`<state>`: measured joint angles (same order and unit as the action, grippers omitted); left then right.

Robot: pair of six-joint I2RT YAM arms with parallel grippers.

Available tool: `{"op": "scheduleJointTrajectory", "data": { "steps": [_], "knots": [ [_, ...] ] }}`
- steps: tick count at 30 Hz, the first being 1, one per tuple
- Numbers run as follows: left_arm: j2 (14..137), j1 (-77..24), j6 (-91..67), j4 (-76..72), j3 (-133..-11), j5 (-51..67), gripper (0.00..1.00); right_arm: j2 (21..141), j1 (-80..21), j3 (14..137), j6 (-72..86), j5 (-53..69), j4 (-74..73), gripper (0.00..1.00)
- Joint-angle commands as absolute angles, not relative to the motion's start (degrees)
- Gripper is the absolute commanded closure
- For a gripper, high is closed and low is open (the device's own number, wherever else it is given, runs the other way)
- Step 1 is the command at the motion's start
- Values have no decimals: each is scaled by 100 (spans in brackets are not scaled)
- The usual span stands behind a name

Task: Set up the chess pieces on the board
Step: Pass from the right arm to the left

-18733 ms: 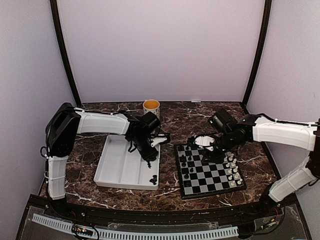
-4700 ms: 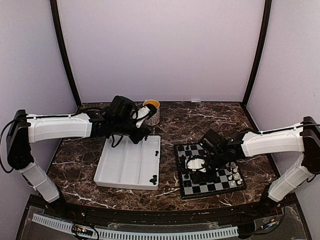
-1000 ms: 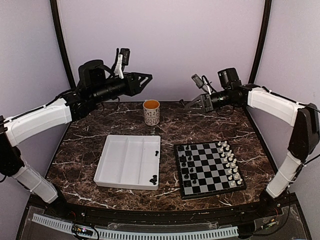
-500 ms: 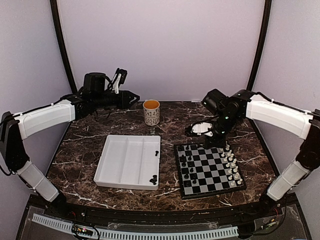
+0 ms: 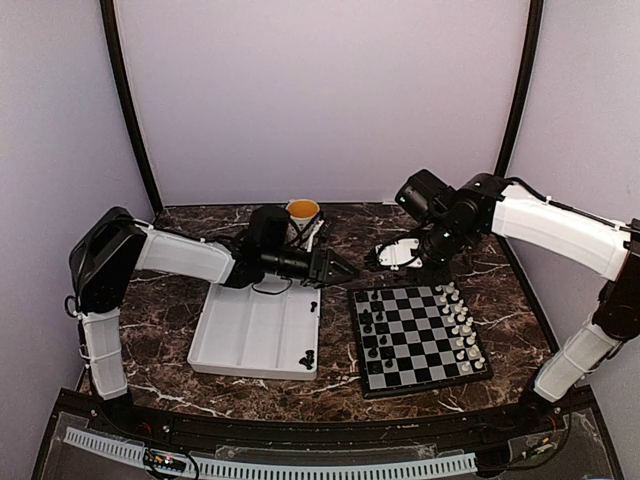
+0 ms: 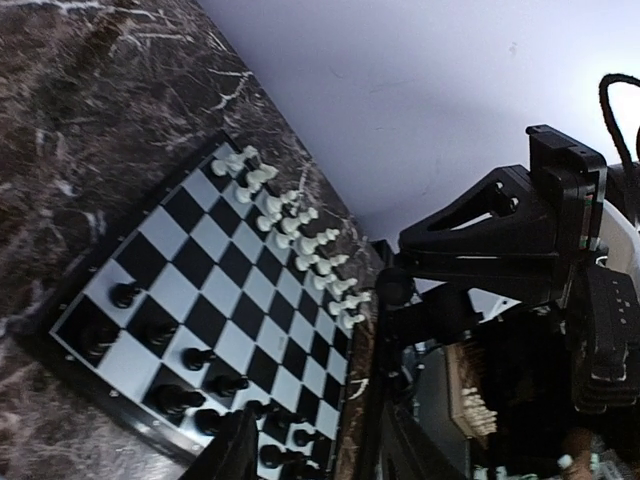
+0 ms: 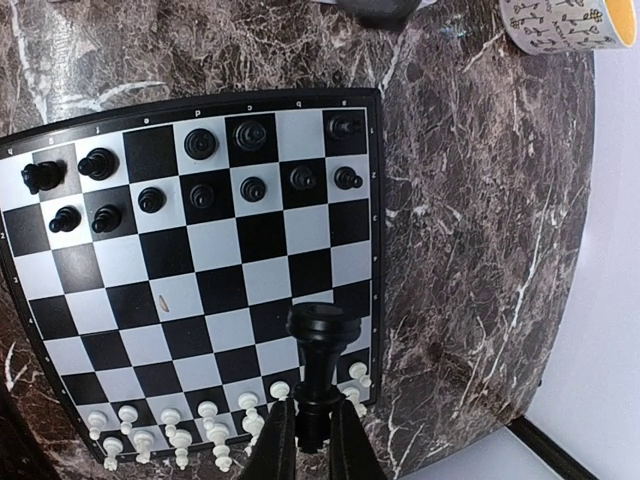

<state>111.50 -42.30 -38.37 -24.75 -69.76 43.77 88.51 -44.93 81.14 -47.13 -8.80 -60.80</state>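
mug (image 7: 556,24) cropped at corner, chess pieces (image 5: 461,322) indistinctly tiny

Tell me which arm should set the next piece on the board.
Right. The right gripper is shut on a black piece and points down at the board. The left gripper is open and holds nothing.

A white tray (image 5: 240,335) with long compartments lies on the dark marble table (image 5: 160,300), just on the near side of the left gripper (image 5: 345,268). A patterned mug (image 5: 303,211), yellow inside, stands just beyond that gripper's wrist, towards the lilac wall (image 5: 320,100).
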Motion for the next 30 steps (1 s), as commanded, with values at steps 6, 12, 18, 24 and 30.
{"op": "scheduleJointTrajectory", "data": {
  "steps": [6,12,18,24,30],
  "knots": [
    [11807,-4723,-5757,-4687,-7375,5253,55,8841,-4670,8386,-4709,-687,-5769,97],
    [11953,-4786,-5816,-4651,-7597,5248,54,8868,-4785,8444,-4602,-602,-5756,97],
    [12062,-4796,-5908,-4752,-7672,5259,56,8901,-4875,8498,-4512,-513,-5757,97],
    [12163,-4801,-6146,-5065,-7690,5364,68,8964,-4939,8503,-4458,-488,-5736,97],
    [12190,-4805,-6270,-5214,-7652,5429,79,8987,-4948,8500,-4409,-509,-5689,94]
  ]
}}
